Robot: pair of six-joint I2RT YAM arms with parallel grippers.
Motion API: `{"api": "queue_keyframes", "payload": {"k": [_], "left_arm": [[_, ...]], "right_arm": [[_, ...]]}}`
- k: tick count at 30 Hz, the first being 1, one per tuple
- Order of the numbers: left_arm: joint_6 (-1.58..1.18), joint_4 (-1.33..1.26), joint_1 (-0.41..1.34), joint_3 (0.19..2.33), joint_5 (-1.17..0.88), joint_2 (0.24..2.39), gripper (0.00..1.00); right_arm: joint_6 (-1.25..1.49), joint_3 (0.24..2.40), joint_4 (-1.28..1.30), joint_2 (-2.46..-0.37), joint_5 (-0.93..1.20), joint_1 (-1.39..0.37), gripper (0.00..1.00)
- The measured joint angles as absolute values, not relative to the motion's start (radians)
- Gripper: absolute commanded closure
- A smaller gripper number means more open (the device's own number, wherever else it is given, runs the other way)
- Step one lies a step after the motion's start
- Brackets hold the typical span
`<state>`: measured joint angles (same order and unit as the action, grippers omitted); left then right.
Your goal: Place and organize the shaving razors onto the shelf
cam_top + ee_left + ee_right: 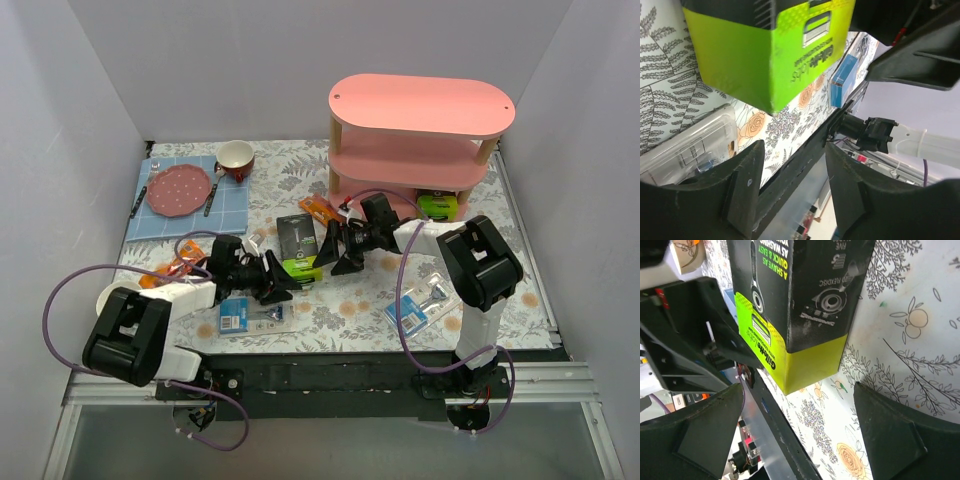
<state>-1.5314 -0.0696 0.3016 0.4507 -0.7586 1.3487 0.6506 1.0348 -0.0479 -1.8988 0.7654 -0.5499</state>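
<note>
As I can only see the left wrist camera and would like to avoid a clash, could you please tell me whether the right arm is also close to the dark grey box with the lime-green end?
Observer: Yes. The right gripper is at the opposite side of that dark grey cardboard box with the lime-green end, with its fingers open and not closed on the box.
Operator: Thank you. Is any razor pack on the shelf yet?
Observer: One. A second dark grey and lime-green box lies on the lowest tier of the pink three-tier shelf, towards its right end.
</note>
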Motion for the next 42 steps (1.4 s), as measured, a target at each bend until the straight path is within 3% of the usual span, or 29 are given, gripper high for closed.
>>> {"api": "queue_keyframes", "payload": {"k": [9, 16, 23, 42], "left_arm": [[-1.668, -0.224, 0.323, 0.434, -0.717, 1.475, 0.58], [-1.726, -0.322, 0.336, 0.433, -0.689, 1.538, 0.71], [-1.732, -0.388, 0.340, 0.427, -0.690, 1.544, 1.00], [-1.695, -0.397, 0.303, 0.461, -0.788, 1.479, 1.00]], "right_arm": [[0.646, 1.040, -0.049, -1.899, 0.760, -0.550, 0.02], [0.643, 1.040, -0.049, -1.899, 0.757, -0.550, 0.02], [0.643, 1.040, -0.050, -1.899, 0.757, -0.550, 0.02], [0.746, 1.080, -0.089, -1.958, 0.802, -0.561, 0.02]]}}
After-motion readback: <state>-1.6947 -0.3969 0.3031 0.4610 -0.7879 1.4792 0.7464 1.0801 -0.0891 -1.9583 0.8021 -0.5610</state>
